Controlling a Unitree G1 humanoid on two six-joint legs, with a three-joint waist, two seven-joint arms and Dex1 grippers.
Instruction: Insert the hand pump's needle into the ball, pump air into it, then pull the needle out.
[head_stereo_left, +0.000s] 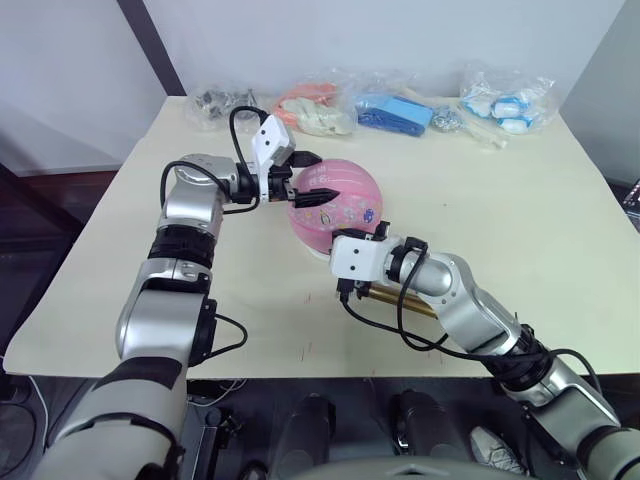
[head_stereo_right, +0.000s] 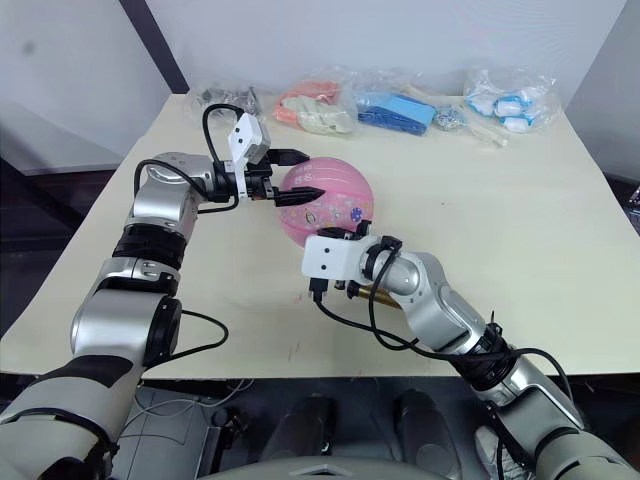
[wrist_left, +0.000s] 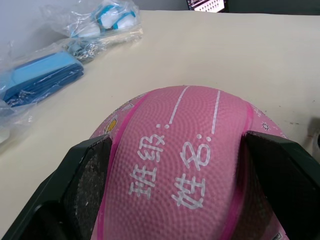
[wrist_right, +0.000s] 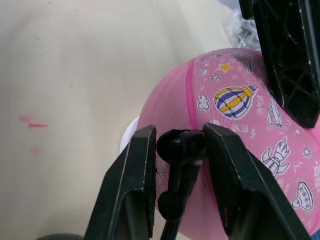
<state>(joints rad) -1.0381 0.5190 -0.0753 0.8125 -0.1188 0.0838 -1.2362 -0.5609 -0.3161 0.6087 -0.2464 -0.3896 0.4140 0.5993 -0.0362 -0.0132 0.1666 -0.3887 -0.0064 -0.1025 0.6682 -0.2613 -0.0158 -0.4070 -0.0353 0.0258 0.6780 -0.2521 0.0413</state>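
Note:
The pink ball (head_stereo_left: 345, 210) rests on a small white ring (head_stereo_left: 316, 253) at the middle of the table. My left gripper (head_stereo_left: 326, 175) reaches in from the left and is open around the ball's upper left side, with a finger pad (wrist_left: 92, 177) at each flank. Close to the ball's near side, my right gripper (wrist_right: 178, 130) is shut on the black fitting (wrist_right: 180, 147) at the end of the hand pump's hose. The needle is hidden. The pump's gold barrel (head_stereo_left: 388, 298) hangs in the air under my right wrist.
Along the table's far edge lie several clear plastic bags: metal parts (head_stereo_left: 215, 102), orange and white items (head_stereo_left: 312, 110), blue items (head_stereo_left: 395, 112), and blue-white items (head_stereo_left: 505, 100). The beige table (head_stereo_left: 520, 200) spreads wide to the right of the ball.

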